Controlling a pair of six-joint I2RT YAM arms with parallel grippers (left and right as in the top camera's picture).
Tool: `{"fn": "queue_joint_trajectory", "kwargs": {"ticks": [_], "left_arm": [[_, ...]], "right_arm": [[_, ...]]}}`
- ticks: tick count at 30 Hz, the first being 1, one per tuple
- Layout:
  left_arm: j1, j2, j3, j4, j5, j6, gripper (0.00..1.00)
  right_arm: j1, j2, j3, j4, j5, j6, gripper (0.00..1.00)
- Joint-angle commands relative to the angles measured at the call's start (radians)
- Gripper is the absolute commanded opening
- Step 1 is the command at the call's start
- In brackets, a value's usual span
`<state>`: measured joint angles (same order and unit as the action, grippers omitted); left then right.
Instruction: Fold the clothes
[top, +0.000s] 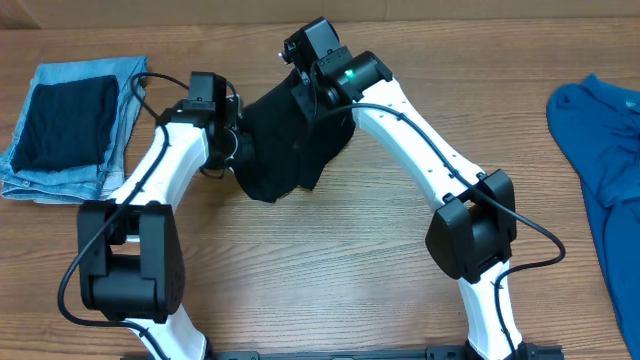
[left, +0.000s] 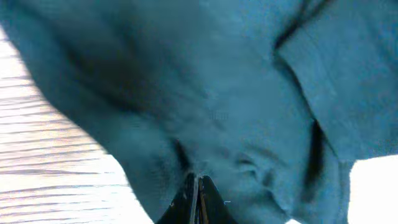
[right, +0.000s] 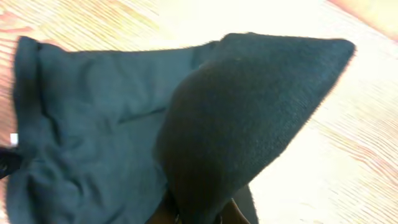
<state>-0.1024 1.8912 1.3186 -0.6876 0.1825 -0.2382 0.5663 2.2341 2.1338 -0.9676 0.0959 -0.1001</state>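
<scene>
shirt pinched between both claws, bunched above table centre

black t-shirt sits just toward 12 o'clock from the middle of the table, gathered into a dark crumpled mass and not spread flat. its lower edge hangs in a rounded lobe toward 6 o'clock.

left gripper meets the shirt from the 9 o'clock side. in the left wrist view its two fingers stand pressed together with a fold of fabric nipped between them; cloth fills nearly the whole view above them.

right gripper comes in from 3 o'clock over the shirt's upper edge. in the right wrist view the jaws are closed on the fabric at the bottom edge, and a peaked fold drapes over them, hiding most of the fingers. white tag shows at 9 o'clock in that view.

folded jeans lie at 10 o'clock on the table, a dark cloth on top of them. blue garment lies at 3 o'clock, running off the edge, well apart from the shirt.
</scene>
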Motion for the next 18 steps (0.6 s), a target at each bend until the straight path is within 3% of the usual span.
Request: {"fn": "queue_joint_trajectory", "kwargs": {"ticks": [1,6,11,18], "left_arm": [[-0.091,0.0,-0.008,0.009,-0.008,-0.02,0.04],[-0.204,0.0,0.011,0.019,-0.063,-0.021,0.04],[-0.227,-0.001,0.071,-0.01,-0.059,-0.032,0.04],[-0.227,-0.001,0.132,-0.04,-0.059,-0.027,0.04]], "right_arm": [[-0.093,0.001,0.008,-0.032,0.053,-0.01,0.04],[-0.249,0.001,0.008,-0.155,0.053,-0.008,0.04],[-0.361,0.001,0.008,-0.273,0.054,-0.009,0.04],[-0.399,0.001,0.008,-0.315,0.052,-0.009,0.04]]}}
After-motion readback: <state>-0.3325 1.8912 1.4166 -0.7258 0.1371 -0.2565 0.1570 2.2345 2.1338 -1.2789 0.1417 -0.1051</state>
